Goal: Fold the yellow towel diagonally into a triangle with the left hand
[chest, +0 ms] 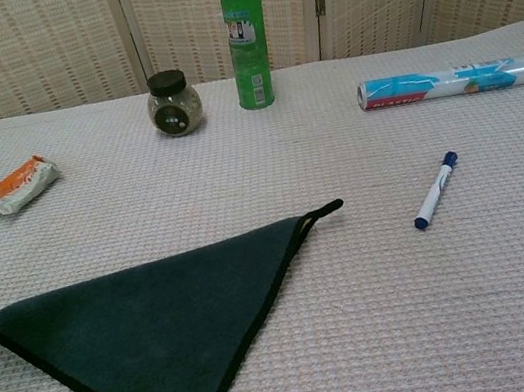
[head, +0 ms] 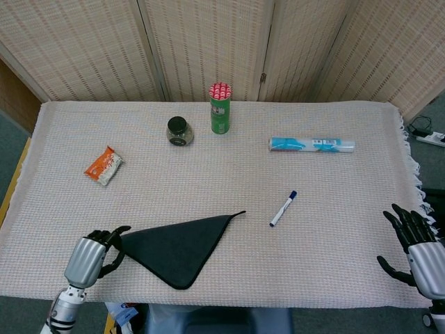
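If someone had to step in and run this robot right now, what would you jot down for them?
Left hand: holds nothing, fingers loosely curled, at the towel's left corner on the near left of the table.
Right hand: open, idle at the table's near right edge.
Towel: lies flat as a triangle, dark side up, no yellow showing, hanging loop pointing toward the marker.
Done: the diagonal fold looks complete.
Left: probably only drawing the left arm back; check that the edges line up.
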Tool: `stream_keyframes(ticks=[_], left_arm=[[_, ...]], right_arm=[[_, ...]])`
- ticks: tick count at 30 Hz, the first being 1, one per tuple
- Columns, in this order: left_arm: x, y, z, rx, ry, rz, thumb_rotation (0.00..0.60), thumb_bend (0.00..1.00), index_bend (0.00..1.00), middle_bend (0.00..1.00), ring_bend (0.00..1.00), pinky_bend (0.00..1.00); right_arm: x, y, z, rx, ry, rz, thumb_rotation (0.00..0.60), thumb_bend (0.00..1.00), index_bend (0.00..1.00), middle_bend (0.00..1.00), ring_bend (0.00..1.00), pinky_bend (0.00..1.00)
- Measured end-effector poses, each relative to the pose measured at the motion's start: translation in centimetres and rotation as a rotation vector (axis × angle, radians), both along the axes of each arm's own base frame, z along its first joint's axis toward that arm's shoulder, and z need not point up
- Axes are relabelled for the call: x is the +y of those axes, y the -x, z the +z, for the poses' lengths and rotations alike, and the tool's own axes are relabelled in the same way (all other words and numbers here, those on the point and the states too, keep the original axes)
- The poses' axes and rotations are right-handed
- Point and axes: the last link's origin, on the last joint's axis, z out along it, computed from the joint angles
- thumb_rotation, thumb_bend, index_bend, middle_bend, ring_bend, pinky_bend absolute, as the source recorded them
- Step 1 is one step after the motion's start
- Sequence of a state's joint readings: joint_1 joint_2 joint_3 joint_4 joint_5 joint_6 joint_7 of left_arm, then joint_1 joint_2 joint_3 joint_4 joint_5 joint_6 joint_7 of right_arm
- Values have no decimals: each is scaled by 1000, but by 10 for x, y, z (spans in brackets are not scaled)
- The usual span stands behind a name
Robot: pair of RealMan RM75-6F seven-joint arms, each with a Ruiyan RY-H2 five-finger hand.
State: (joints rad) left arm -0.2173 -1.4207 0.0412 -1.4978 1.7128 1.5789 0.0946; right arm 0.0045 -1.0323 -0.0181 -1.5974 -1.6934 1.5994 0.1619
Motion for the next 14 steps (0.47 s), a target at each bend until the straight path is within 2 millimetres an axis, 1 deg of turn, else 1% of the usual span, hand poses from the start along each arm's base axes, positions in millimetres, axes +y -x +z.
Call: stream_keyframes(ticks=[3,6,9,12,14], left_arm=[[-1,15,28,46,-21,66,600,407,167,184,77,0],[-12,34,45,78,-43,148,600,401,138,149,31,0],[-19,42,49,112,-53,205,600,376,100,105,4,0],[-23,40,52,147,-37,233,600,376,93,105,8,0],[-25,39,53,141,-34,240,600,376,89,105,11,0]], right_arm=[[-4,-2,-5,28,6,1,600,336,0,0,0,0],[-7,-1,-10,60,15,-9,600,335,0,0,0,0],[-10,-2,-15,81,13,-13,600,335,0,0,0,0],[-10,-4,-19,81,2,-10,600,335,0,0,0,0],[-9,-6,-21,86,-3,-5,600,335,0,0,0,0]])
